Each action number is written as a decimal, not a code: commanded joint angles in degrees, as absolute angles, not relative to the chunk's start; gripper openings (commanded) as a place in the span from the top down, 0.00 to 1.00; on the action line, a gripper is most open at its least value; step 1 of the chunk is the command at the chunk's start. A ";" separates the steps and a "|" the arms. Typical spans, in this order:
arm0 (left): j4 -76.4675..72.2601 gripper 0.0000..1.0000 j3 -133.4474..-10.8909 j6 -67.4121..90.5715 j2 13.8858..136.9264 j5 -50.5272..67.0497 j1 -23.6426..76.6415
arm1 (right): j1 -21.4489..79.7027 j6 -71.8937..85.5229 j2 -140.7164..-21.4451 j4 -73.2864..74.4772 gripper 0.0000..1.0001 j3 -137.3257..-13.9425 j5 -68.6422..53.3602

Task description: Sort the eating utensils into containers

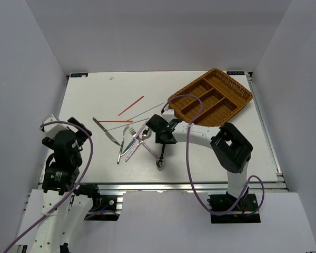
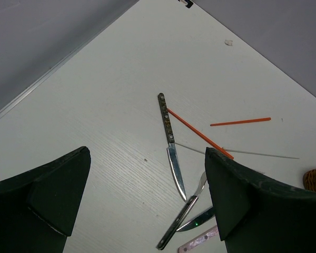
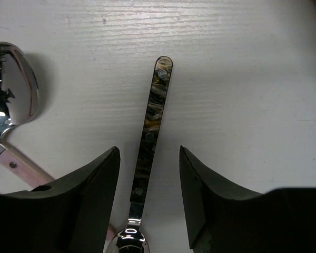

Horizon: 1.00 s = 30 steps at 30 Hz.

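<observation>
The brown wicker tray [image 1: 216, 97] lies at the back right, its compartments holding nothing. My right gripper [image 1: 165, 138] is open and low over the table; in the right wrist view the gripper [image 3: 149, 153] straddles the dark handle of a spoon [image 3: 151, 121] without touching it. That spoon [image 1: 160, 158] lies just right of a pile of utensils [image 1: 131, 139] with pink-handled pieces. A dark-handled knife [image 2: 171, 142], two red-orange chopsticks [image 2: 197, 132] [image 2: 239, 122] and two pale chopsticks [image 2: 253, 154] lie beyond the pile. My left gripper [image 2: 146, 153] is open and empty, raised at the table's left.
A second spoon's bowl [image 3: 13, 87] and a pink handle [image 3: 21, 163] lie just left of my right fingers. A dark-handled fork [image 2: 181, 219] crosses the knife's tip. White walls enclose the table on three sides. My left arm [image 1: 63, 150] stands at the near left edge.
</observation>
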State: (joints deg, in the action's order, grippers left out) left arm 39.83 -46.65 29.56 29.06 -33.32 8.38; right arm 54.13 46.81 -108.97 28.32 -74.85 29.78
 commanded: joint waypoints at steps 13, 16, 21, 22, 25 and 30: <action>38.58 0.02 -46.23 29.18 29.09 -31.99 8.35 | 54.23 50.54 -112.24 25.31 0.78 -72.77 29.88; 38.58 0.02 -46.14 29.18 29.27 -31.82 8.35 | 54.23 50.19 -112.15 25.75 0.87 -73.21 29.88; 38.50 0.02 -46.23 29.00 29.88 -31.55 8.35 | 54.23 50.45 -106.63 27.25 1.00 -73.74 29.88; 38.50 0.02 -46.32 29.00 29.97 -31.38 8.26 | 54.14 50.10 -105.13 27.16 1.00 -73.83 30.23; 38.50 0.02 -46.32 29.00 30.32 -31.38 8.35 | 53.53 48.87 -98.02 26.81 1.00 -73.83 31.46; 38.50 0.02 -46.23 29.00 30.41 -31.38 8.26 | 45.11 46.24 -87.29 25.32 1.00 -71.64 31.12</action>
